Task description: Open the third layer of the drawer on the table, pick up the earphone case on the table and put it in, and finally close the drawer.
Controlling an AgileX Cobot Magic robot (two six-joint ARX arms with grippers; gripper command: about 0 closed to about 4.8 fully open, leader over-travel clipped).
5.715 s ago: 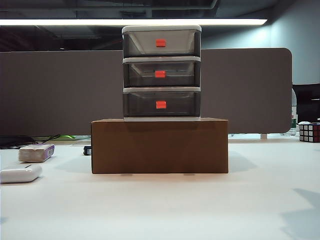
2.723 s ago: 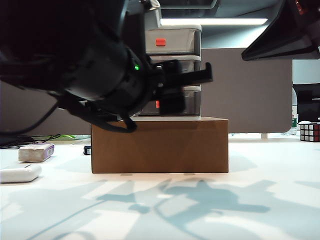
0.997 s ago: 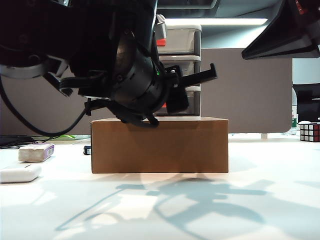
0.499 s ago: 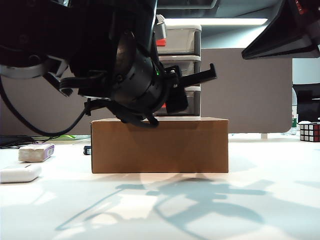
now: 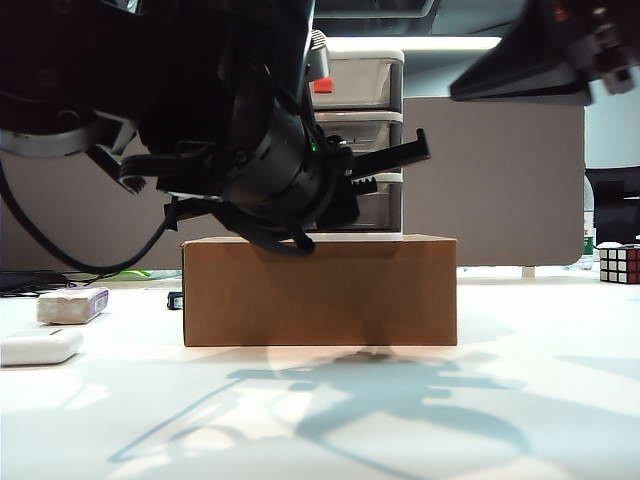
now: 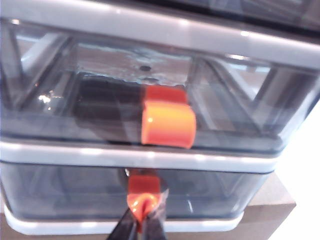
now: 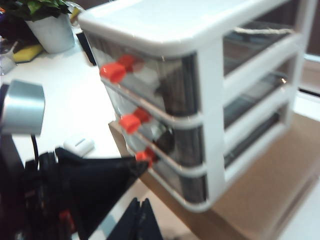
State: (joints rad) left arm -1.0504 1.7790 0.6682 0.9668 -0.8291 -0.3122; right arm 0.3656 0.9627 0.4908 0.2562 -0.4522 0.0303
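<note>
- A white table (image 5: pixel 520 420) runs back to a grey partition screen (image 5: pixel 500 180), with a long ceiling light above it.
- On the table stands a brown cardboard box (image 5: pixel 320 292), and on the box sits the drawer (image 5: pixel 385 75), a white-framed unit of three smoky-grey tiers.
- The left gripper (image 6: pixel 141 227) is up against the front of the third layer (image 6: pixel 210 192), its jaws pinched shut on that tier's red-orange handle (image 6: pixel 142 192); the tier still sits flush in its frame.
- The middle tier's handle (image 6: pixel 167 122) is just above, untouched.
- From the front, the left arm's dark bulk (image 5: pixel 200 120) hides most of the drawer fronts.
- The right gripper (image 7: pixel 140 222) hangs high on the right, above and beside the drawer, its jaws closed together and empty.
- The earphone case (image 5: pixel 40 347) lies on the table far left, well apart from the box.
- Just behind it lies a rough greyish block with a purple edge (image 5: pixel 72 305).
- A Rubik's cube (image 5: pixel 620 265) sits at the far right edge.
</note>
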